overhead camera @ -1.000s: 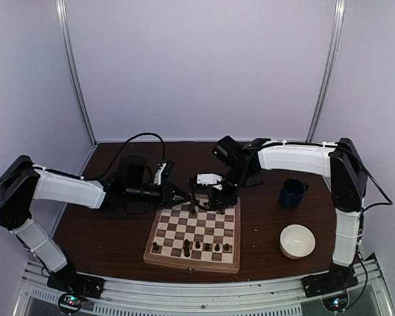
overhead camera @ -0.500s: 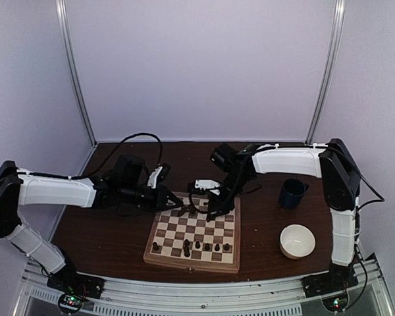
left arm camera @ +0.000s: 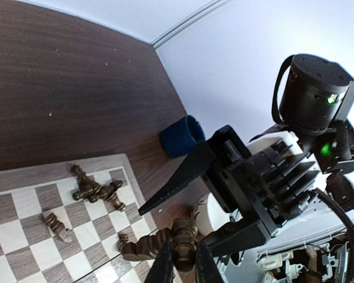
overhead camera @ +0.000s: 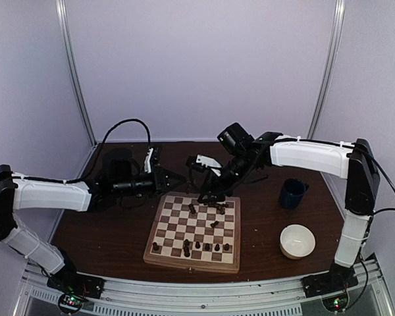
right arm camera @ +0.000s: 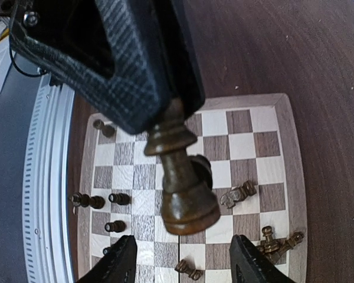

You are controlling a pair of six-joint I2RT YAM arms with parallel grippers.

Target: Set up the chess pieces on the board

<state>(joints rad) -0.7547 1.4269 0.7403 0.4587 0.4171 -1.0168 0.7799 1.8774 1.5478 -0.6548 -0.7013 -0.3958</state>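
We see the left gripper (left arm camera: 183, 266) clamped on one chess piece (right arm camera: 180, 177), in the air by the board (overhead camera: 192, 263) far edge. The right gripper (right arm camera: 180, 265) has its jaws apart, with the piece before their gap, untouched.

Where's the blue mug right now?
In the top view the mug stands on the right side, right of the board and just beyond the white bowl.

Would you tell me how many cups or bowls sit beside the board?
2: a dark blue mug right of the board, farther back; a white bowl also on its right, nearer the front.
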